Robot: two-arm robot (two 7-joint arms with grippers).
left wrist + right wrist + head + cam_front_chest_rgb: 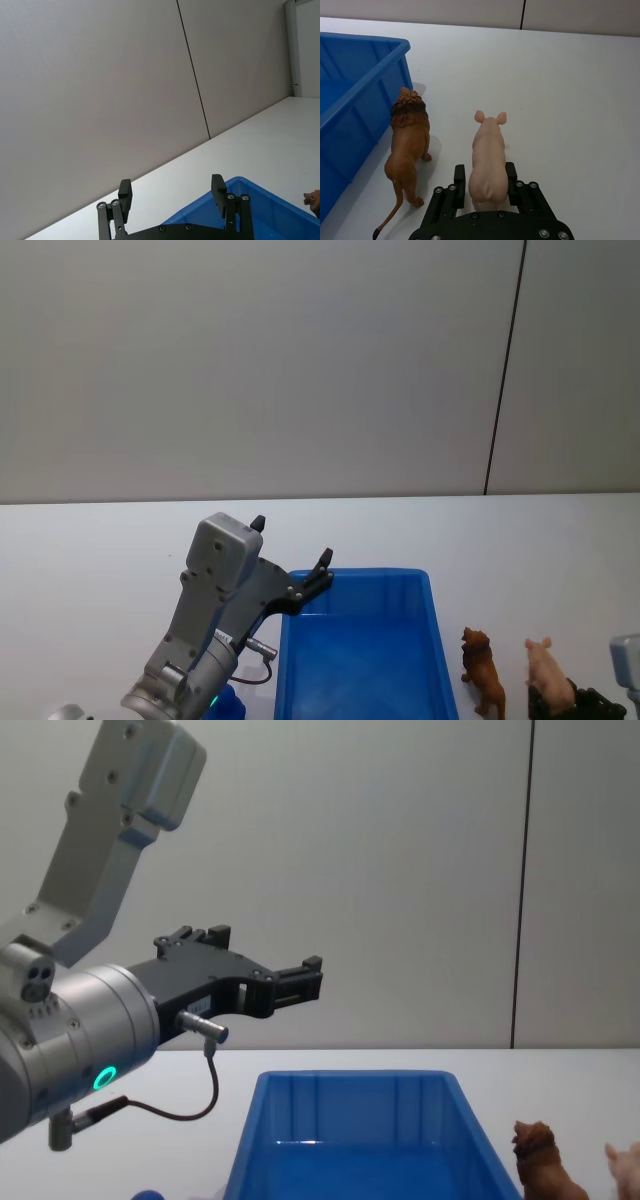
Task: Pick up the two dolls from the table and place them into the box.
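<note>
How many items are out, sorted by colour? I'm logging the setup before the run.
Reddish-brown: 1, the lion doll standing on the table.
Pale pink: 1, the pig doll, standing between the fingers of the right tool.
Blue: 2, the box, with the left tool open and raised near its far left corner, and an object on the table left of the box, partly hidden by the left arm.
Total: 4.

Even, bright, diffuse light from above; no hard glare. The white table (570, 100) reads evenly lit, with only soft, short shadows under the brown lion figurine (407, 145) and the pink pig figurine (487, 160). The blue bin (360, 650) shows a faint sheen on its floor. All views are sharp, without motion blur. The grey wall (100, 100) darkens slightly toward the picture corners.
</note>
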